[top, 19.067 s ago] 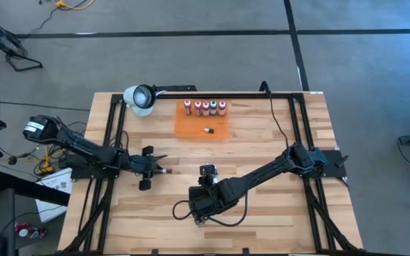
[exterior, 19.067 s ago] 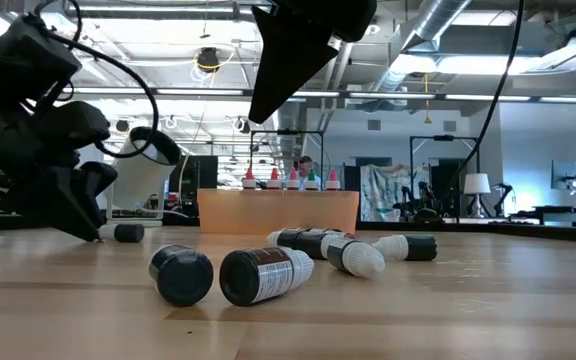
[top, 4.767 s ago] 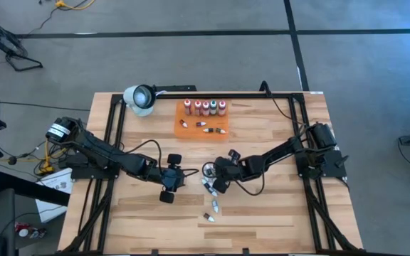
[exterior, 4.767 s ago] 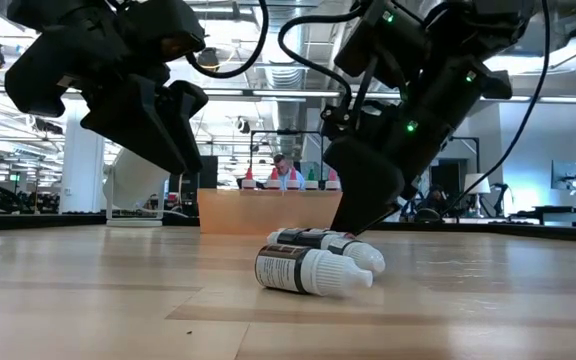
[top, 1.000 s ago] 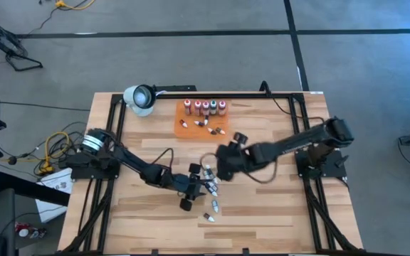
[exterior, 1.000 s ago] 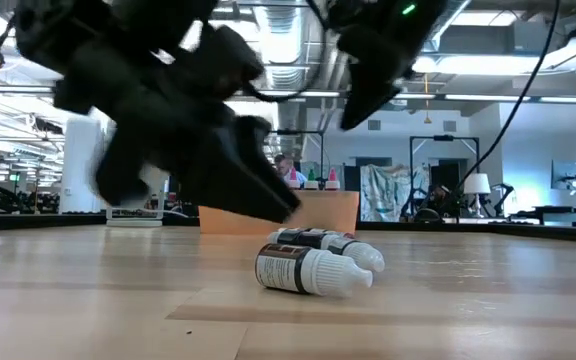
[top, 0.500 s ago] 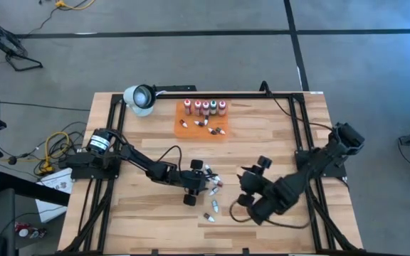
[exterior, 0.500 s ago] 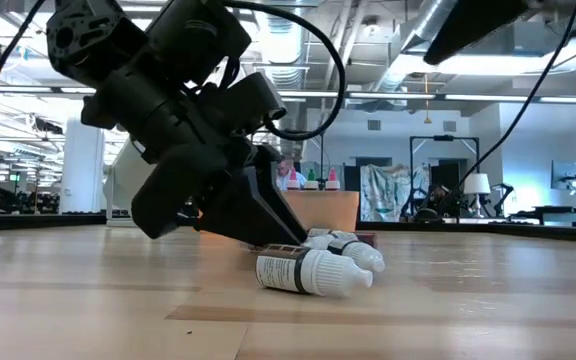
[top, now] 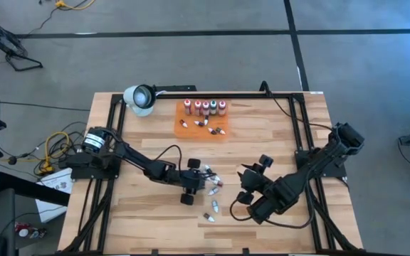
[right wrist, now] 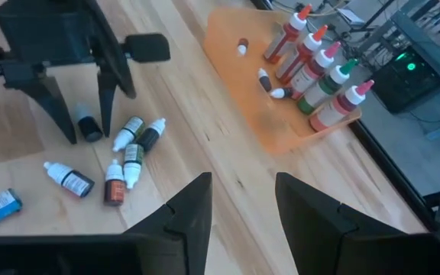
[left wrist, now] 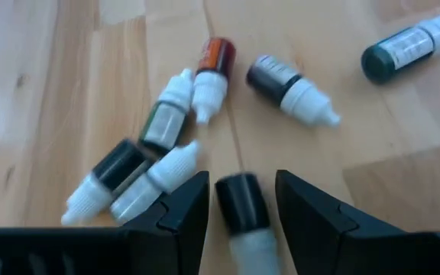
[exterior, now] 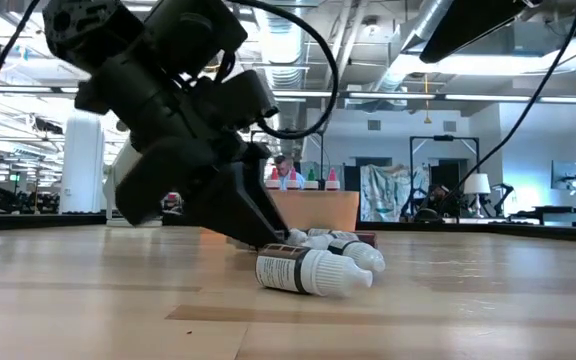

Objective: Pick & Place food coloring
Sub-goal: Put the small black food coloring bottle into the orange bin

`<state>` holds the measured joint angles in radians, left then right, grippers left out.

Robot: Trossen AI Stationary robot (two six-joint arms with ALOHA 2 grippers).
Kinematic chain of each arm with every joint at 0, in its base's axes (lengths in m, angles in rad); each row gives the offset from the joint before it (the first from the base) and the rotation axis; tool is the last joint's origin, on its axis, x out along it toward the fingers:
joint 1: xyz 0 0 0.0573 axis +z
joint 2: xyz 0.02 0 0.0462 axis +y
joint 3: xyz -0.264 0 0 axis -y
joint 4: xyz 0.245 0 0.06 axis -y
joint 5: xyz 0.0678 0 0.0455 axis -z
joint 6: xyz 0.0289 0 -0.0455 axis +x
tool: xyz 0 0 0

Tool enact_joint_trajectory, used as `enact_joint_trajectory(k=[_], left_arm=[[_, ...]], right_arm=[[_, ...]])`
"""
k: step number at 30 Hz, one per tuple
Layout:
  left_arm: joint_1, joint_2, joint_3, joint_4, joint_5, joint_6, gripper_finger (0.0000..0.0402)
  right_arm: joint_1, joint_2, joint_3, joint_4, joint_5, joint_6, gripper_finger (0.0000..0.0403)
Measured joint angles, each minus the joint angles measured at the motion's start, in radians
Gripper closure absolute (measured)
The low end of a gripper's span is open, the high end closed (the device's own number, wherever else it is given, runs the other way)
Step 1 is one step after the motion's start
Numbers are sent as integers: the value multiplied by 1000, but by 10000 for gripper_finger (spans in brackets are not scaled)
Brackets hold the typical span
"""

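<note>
Several small food coloring vials [top: 209, 180] lie on their sides in a loose cluster mid-table; two more lie nearer the near edge [top: 215, 207]. My left gripper [left wrist: 243, 200] is low over this cluster [exterior: 313, 262], open, with its fingers standing on either side of one dark vial [left wrist: 241, 205] with a small gap on each side. My right gripper [right wrist: 243, 200] is open and empty, raised off the table to the right of the cluster [top: 252, 173]. The taller bottles [right wrist: 315, 65] stand upright along the far edge of the orange tray [top: 191, 130], and several vials lie on it.
A white round lamp-like object [top: 139, 97] sits at the table's far left corner. Dark frame rails [top: 112, 142] run along the left, right and far sides. Bare wood shows between the cluster and the tray [right wrist: 228, 164]. A person shows in the room beyond [exterior: 284, 172].
My right gripper has pulled back from beside the tray toward the table's right edge and has risen to the top of the low view. My left gripper has moved over the vial cluster, fingertips close to the table, shifting slightly toward the far edge.
</note>
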<state>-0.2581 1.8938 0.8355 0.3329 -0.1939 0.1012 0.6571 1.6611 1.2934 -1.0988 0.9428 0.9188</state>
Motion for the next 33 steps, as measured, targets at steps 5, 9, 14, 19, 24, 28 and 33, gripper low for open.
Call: enact_joint_trajectory(k=[5,9,14,19,24,28,33], left_arm=[[0,-48,0,-120,-27,-38,255],[3,-48,-1,-135,-19,-63,256],[3,-45,-1,-134,-11,-71,256],[5,-45,-1,-134,7,-70,263],[4,-44,-1,-133,16,-67,299],[3,-44,0,-133,16,-65,323],[3,-44,0,-132,3,-62,326]], right_arm=[[0,0,0,3,-1,0,266],[-5,0,0,4,-1,0,265],[-13,1,0,14,-2,-1,266],[-14,1,0,19,-2,-1,270],[-14,1,0,22,-2,-1,269],[-14,1,0,22,-2,-2,269],[-14,1,0,22,-2,-5,270]])
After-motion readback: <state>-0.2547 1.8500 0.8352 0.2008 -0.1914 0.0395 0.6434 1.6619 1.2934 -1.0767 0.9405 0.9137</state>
